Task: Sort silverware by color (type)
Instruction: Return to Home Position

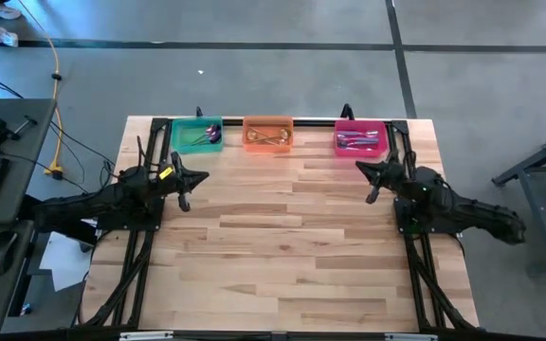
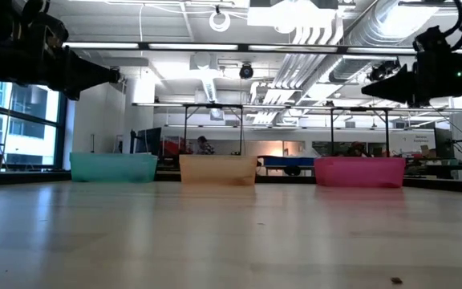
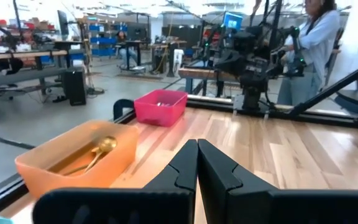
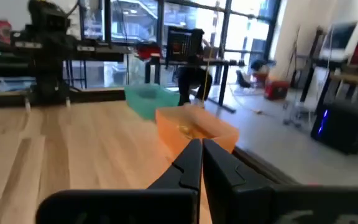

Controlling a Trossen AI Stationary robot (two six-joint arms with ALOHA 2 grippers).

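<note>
The table (image 1: 282, 256) is pale wood in long jointed planks, smooth with a faint sheen, and in the high view no silverware lies on its boards. Above it, midway back, both arms hang well off the surface. The left gripper (image 3: 197, 142) is at the left side and the right gripper (image 4: 201, 142) at the right, each with its two dark wedge-shaped fingers pressed together and nothing between them. Along the far edge stand three shallow plastic boxes with thin, slightly see-through walls: a green bin (image 2: 113, 167), an orange bin (image 2: 217, 169) and a pink bin (image 2: 359, 172), set apart from one another. The silverware (image 1: 271, 138) is all inside them, slim shiny metal. A gold spoon (image 3: 98, 151) with a round bowl leans in the orange one, bluish-purple pieces lie in the pink, and a dark purple bowl and paler handles in the green. Beyond the table a person (image 3: 319, 37) stands. Sorting looks done; I judge this the parking step, and all it calls for next is folding both arms back to rest, clear of the bin rims, with no grasp needed
</note>
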